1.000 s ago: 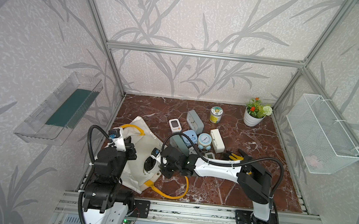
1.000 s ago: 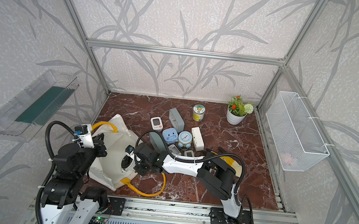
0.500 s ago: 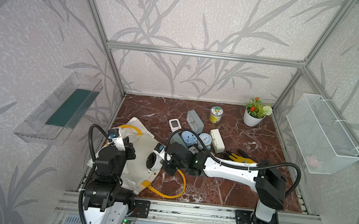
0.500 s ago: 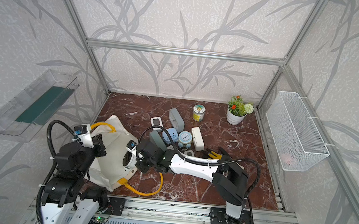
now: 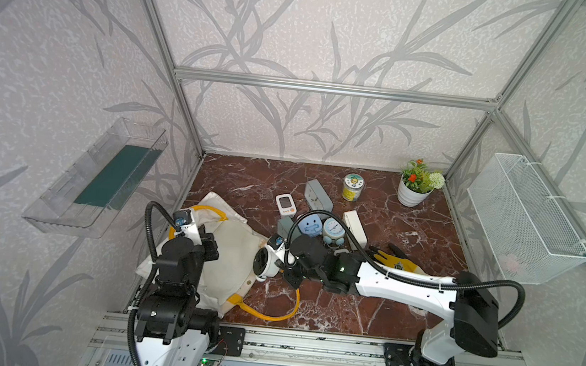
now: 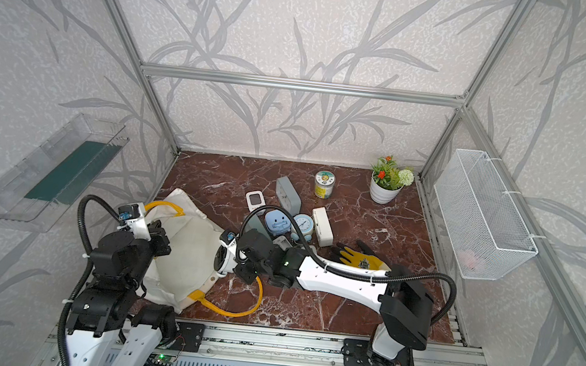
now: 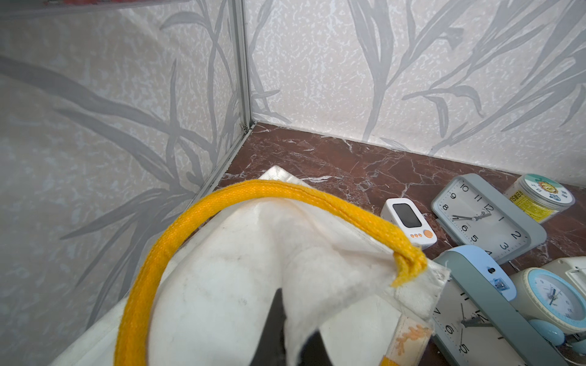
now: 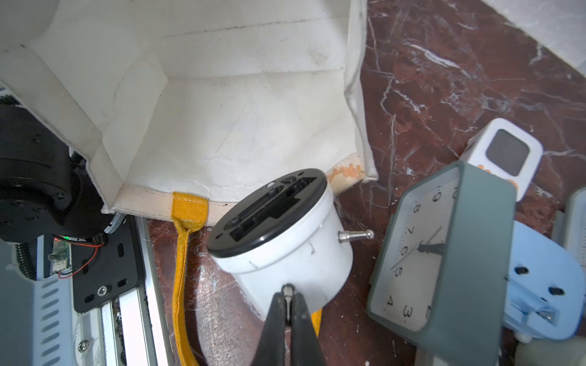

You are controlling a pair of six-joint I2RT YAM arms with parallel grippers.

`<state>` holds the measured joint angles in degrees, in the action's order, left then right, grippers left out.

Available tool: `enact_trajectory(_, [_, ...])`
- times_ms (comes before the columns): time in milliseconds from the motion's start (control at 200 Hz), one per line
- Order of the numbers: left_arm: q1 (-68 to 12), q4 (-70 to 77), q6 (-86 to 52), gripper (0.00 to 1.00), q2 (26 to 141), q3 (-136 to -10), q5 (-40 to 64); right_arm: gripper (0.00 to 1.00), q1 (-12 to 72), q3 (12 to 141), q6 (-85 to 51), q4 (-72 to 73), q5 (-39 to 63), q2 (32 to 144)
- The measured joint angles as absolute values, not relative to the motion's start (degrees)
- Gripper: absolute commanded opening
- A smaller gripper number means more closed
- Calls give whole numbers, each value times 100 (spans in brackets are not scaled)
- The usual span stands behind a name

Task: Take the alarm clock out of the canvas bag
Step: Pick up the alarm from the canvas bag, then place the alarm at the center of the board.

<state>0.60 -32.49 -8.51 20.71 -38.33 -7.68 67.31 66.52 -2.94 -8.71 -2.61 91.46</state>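
White alarm clock (image 8: pixel 285 240), peg pinched by right gripper (image 8: pixel 287 294), outside canvas bag (image 8: pixel 222 111), left gripper (image 7: pixel 295 313) clamping cloth

Open tabletop (image 5: pixel 247 175) lies along the back wall (image 5: pixel 327 128) behind the canvas bag (image 5: pixel 235 256), and at the right between the yellow glove (image 5: pixel 396 262) and the potted plant (image 5: pixel 412 194). The centre is blocked by a tight cluster of clocks (image 5: pixel 311 226) (several touch one another) standing near the bag mouth. The mouth itself is partly obstructed by the white alarm clock (image 5: pixel 270 263), pinched by the right gripper (image 8: pixel 287 296). The right arm (image 5: pixel 402 290) spans the front centre; a yellow strap handle (image 8: pixel 181 269) loops on the floor there. The left arm (image 5: pixel 179 264) overhangs the bag's near-left corner.
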Motion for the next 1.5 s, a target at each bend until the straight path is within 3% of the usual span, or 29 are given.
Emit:
enact_trajectory(655, [62, -3253, -858, 0, 2073, -3833, -768, 0, 6390, 4206, -1022, -1448, -1214, 6938])
enact_trajectory(1500, [60, -3225, -878, 0, 2073, -3833, -694, 0, 6213, 3144, -2477, -1278, -1551, 6659])
